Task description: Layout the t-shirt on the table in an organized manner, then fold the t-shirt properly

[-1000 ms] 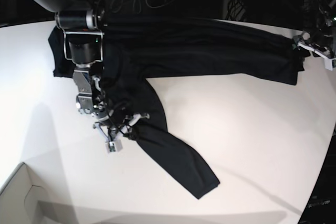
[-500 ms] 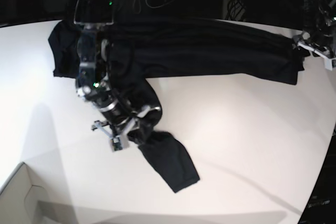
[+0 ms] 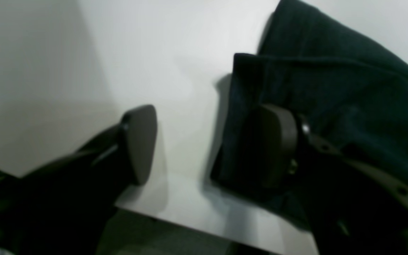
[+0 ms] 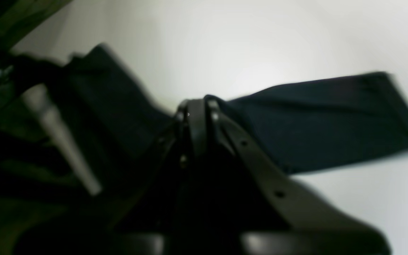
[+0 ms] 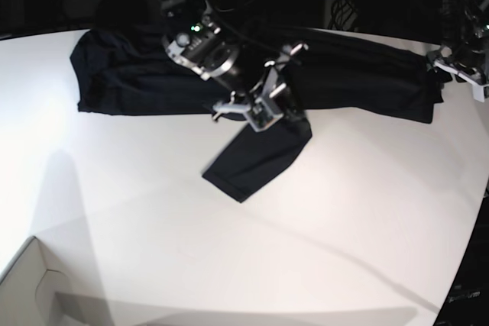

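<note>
The black shirt (image 5: 252, 74) lies strung out in a long band along the far side of the white desk (image 5: 229, 250), one loose flap trailing down toward the middle of the desk. The right claw (image 5: 263, 108) is pinched shut on that flap at mid-band and carries it well above the desk; the right wrist view shows the cloth (image 4: 324, 117) fanning out flat past the closed jaws, its hemmed end hanging free. At the band's other end, near the desk's curved edge, the left claw (image 3: 211, 145) stands wide apart and grips nothing: one pad (image 3: 140, 141) sits over bare desk, the other pad (image 3: 275, 145) hovers above a folded edge of the shirt.

The cloth looks light, limp and without any stiffness, so it will likely sag, drag and bunch wherever it is not supported, and a single pinch will probably pull only the top layer. Hems, sleeve ends and corners seem the surest places to take hold, with both claws working opposite edges to keep it taut. The layout step is not yet done; the garment is still twisted rather than spread flat. A pale box corner (image 5: 30, 280) shows at the near edge.
</note>
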### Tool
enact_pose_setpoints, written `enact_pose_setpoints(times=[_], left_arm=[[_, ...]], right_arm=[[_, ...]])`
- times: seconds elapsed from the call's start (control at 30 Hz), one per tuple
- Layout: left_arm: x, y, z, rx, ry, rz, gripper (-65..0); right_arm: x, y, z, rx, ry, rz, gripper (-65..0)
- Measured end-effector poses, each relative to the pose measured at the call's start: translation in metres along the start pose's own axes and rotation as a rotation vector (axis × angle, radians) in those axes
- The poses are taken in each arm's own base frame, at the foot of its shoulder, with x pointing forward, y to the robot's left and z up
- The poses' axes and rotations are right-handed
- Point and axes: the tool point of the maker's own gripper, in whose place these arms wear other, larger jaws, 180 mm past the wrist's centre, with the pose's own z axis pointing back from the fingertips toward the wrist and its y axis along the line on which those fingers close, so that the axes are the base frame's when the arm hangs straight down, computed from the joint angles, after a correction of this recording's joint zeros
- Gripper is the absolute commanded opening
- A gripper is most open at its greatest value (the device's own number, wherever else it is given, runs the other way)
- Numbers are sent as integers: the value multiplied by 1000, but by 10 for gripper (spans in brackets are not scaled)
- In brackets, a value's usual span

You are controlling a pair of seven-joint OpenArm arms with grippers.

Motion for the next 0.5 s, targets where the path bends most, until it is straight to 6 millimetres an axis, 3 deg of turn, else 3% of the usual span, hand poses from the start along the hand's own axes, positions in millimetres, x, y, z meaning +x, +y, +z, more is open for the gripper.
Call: enact_pose_setpoints(times=[0.2,0.5], left_arm=[[0,0,0,-1,0,1,-230],[0,1,0,2,0,2,-230]], right_arm=[[-8,44,-1,103,17,-8,-650],[-35,56,-8,140,89,-25,-650]])
